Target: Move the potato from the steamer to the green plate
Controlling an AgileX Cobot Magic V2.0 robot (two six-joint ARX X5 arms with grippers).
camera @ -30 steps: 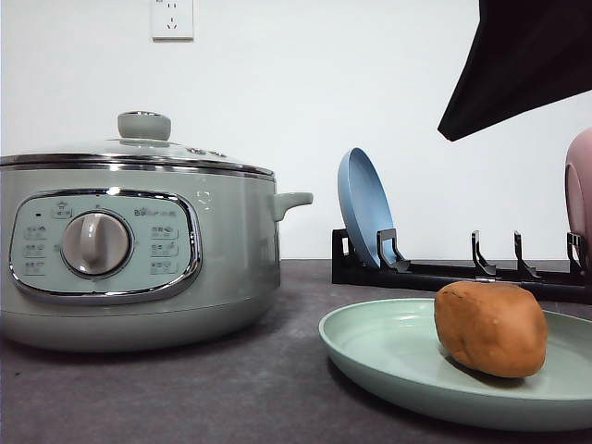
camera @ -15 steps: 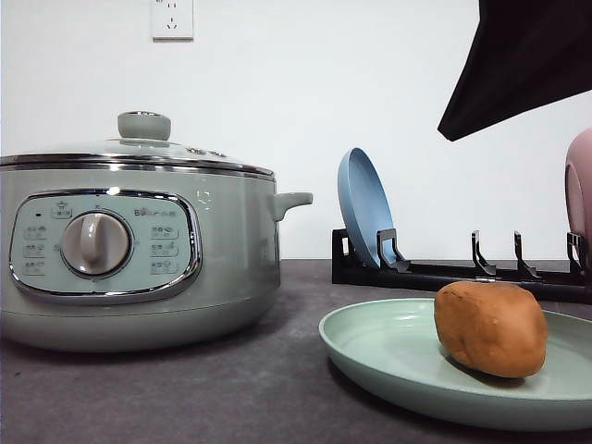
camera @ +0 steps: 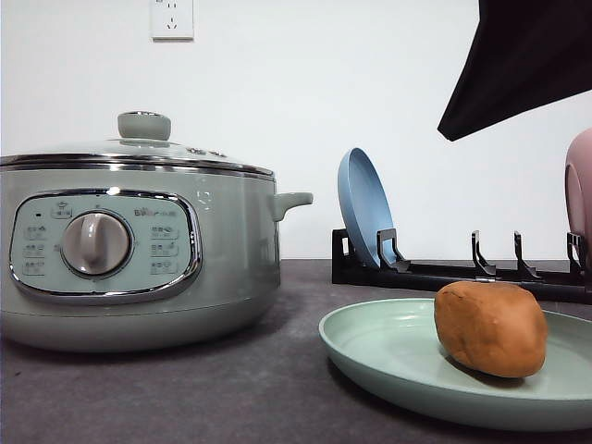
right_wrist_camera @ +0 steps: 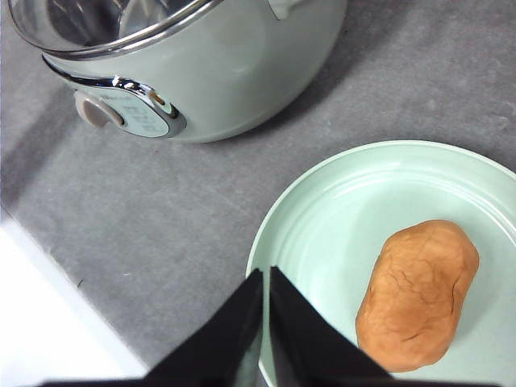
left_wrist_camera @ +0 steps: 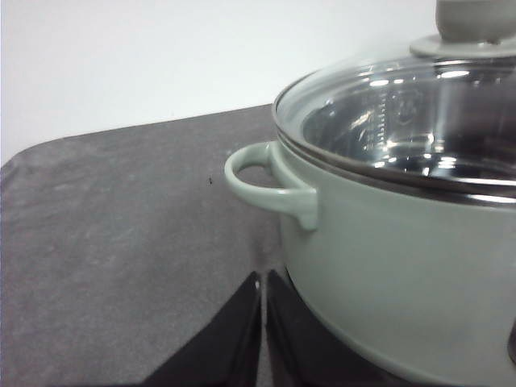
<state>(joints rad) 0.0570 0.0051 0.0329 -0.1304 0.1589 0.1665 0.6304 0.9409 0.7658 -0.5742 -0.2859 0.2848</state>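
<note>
On the green plate, one potato
One lidded steamer beside it; left gripper and right gripper both clenched, holding nothing

On the chrome-rimmed control panel of the large round sage-green steamer pot we can make out a small brand mark just right of and above the central dial, reading roughly "Bear" followed by tiny characters too small to read. Small icon-and-caption buttons flank the dial on both sides; we cannot read their captions. In the right wrist view the panel's print is only a blur.
</note>
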